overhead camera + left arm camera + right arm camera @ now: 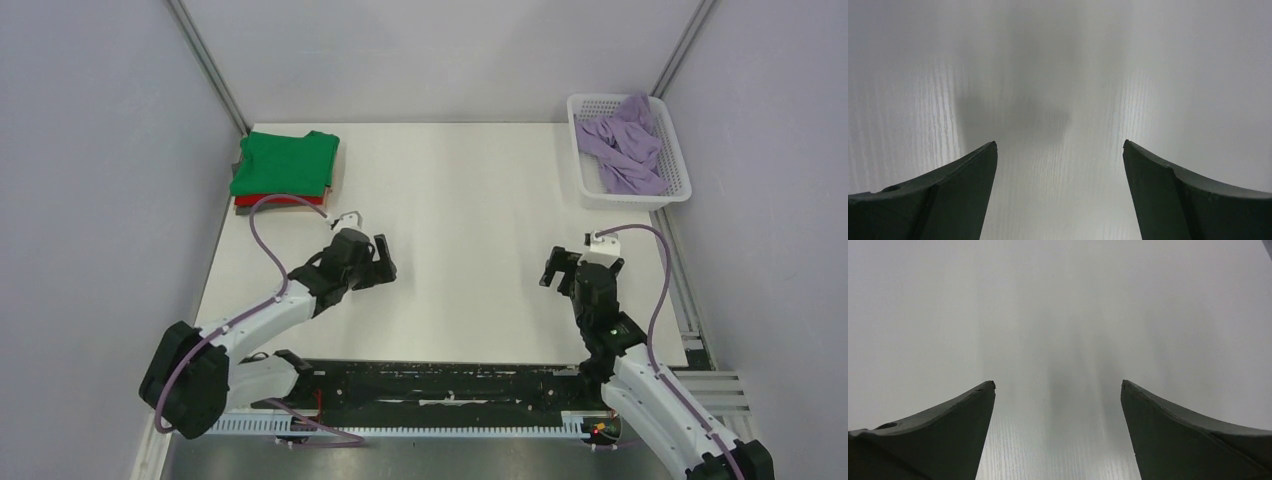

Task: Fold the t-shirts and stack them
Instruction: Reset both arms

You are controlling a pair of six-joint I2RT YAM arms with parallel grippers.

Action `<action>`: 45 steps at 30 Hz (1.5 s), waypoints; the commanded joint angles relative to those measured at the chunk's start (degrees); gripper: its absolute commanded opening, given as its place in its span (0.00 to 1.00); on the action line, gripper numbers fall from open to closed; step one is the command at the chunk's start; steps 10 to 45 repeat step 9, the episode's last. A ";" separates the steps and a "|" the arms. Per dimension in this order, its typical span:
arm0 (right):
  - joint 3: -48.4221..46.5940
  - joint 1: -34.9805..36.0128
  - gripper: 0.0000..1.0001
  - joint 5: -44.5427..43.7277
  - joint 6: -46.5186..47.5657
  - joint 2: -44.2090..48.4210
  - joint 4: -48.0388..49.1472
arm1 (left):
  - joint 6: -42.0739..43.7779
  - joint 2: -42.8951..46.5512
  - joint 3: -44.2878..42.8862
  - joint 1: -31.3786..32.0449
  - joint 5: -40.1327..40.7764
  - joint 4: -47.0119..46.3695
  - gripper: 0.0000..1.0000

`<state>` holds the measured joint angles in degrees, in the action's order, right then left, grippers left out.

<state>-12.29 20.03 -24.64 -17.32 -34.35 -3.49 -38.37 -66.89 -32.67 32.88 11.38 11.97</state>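
Top external view: green t-shirt [285, 162] folded into neat rectangle, sits on red t-shirt [262, 200], only thin red edge peeking out, stack at far-left corner of table [470, 220]. Lavender t-shirt [628, 145] crumpled, unfolded, heaped in white mesh basket [581, 150] at far-right corner of table, bit of cloth hanging over rim. Left gripper [383, 262] over left-middle of table, jaws wide, holding nothing. Right gripper [560, 270] over right-middle of table, same deal, jaws wide, empty. Both wrist views: just white table between fingers.
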 commanded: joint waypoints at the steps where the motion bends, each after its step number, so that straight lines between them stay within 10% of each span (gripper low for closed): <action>1: -0.09 -0.08 0.98 0.09 0.84 1.83 0.47 | -1.59 5.25 -2.12 0.34 3.78 1.48 1.00; 45: 0.72 -0.09 0.98 1.62 1.01 3.82 1.92 | -1.07 13.10 0.24 0.34 8.30 2.70 1.00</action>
